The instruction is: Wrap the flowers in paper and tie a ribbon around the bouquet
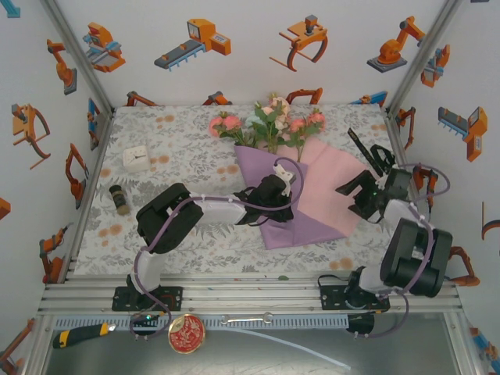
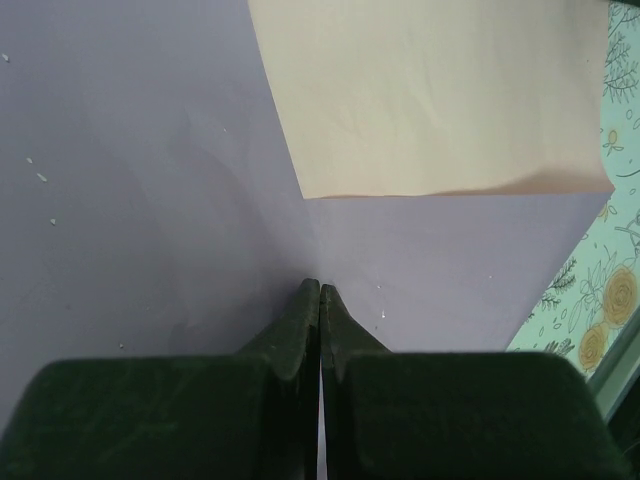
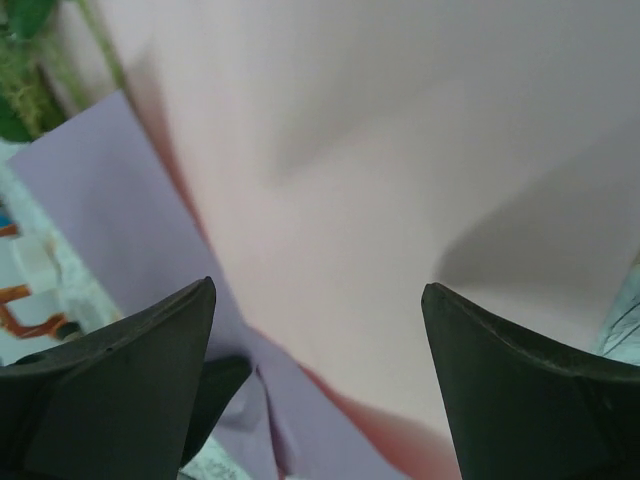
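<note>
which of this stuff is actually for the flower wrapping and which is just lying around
For the job:
flowers
paper, lilac on one face, pink on the other

Just lying about:
white box
small jar
yellow-handled tool
round red tin

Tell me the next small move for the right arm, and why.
Probably lower the right hand and close it on the pink flap of the paper. Its jaws stand open over that flap, while the left hand is shut at a crease in the lilac face, seemingly pinching it. The flap lies spread beside the flowers, not yet folded over.
</note>
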`<control>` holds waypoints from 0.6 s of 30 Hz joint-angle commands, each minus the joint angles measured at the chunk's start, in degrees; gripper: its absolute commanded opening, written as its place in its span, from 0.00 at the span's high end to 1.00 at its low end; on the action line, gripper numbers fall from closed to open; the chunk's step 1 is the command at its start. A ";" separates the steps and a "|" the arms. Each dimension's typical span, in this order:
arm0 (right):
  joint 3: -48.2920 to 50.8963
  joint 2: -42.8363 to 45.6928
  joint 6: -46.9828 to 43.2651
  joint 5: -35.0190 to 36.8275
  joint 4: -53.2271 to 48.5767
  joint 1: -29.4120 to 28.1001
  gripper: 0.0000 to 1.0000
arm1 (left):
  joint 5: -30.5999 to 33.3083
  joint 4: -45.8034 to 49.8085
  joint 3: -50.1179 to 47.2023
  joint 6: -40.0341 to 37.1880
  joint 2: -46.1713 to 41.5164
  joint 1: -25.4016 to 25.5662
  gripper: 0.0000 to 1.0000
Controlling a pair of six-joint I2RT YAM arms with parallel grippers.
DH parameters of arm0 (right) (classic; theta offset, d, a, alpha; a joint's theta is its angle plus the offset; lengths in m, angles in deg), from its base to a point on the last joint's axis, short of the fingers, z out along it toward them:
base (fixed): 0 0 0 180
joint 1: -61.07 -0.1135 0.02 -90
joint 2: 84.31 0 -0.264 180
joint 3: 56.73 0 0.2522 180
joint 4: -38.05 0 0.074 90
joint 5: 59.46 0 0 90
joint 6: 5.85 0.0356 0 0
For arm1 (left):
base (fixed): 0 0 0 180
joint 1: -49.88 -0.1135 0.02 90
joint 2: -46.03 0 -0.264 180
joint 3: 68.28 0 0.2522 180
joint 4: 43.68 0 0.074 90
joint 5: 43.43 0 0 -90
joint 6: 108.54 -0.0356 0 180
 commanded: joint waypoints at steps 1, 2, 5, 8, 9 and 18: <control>7.52 6.01 9.76 -6.46 7.36 -0.43 0.24 | 1.20 0.15 0.15 0.10 0.42 -0.82 0.95; 9.19 8.29 9.57 -6.46 5.57 -0.52 0.23 | 1.10 0.22 0.40 0.18 0.41 -0.94 0.95; 9.39 17.59 0.99 -0.43 -10.35 -0.52 0.17 | 0.88 0.28 0.76 0.18 0.26 -0.98 0.95; 8.03 28.57 -3.30 10.05 -23.00 -0.52 0.14 | 1.01 0.30 0.96 0.19 0.49 -0.99 0.95; 8.33 31.24 -2.77 12.85 -25.24 -0.56 0.13 | 1.04 0.19 1.01 0.32 0.55 -0.98 0.95; 15.33 32.55 2.83 12.39 -23.13 -0.71 0.28 | 0.69 -0.36 1.53 1.52 1.20 -0.91 0.95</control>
